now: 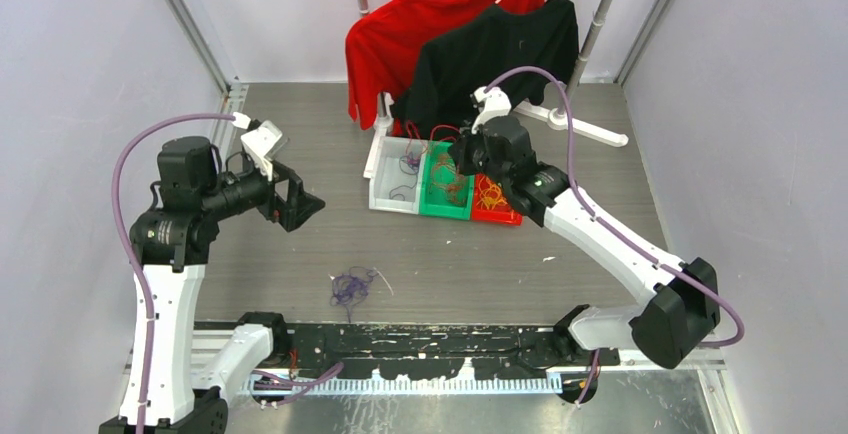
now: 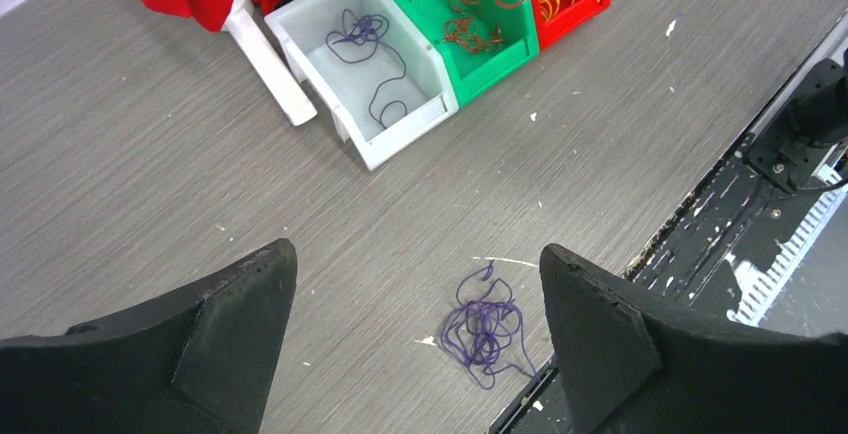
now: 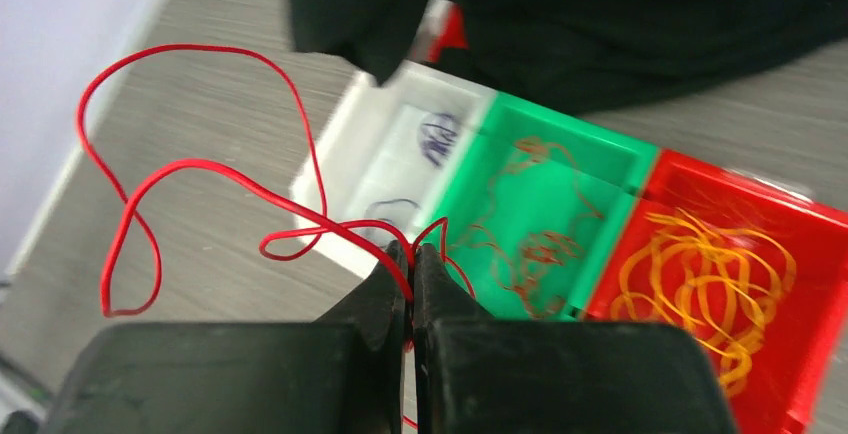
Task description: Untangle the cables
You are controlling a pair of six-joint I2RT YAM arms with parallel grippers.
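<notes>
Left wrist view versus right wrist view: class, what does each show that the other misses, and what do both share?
Only left wrist: the open left gripper above a loose purple cable tangle. Only right wrist: the shut right gripper pinching a red cable. Both: the white bin, green bin and red bin holding cables.

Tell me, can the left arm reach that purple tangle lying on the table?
Probably yes: the left gripper hangs open, facing the purple tangle, which lies bare with nothing over or around it.
</notes>
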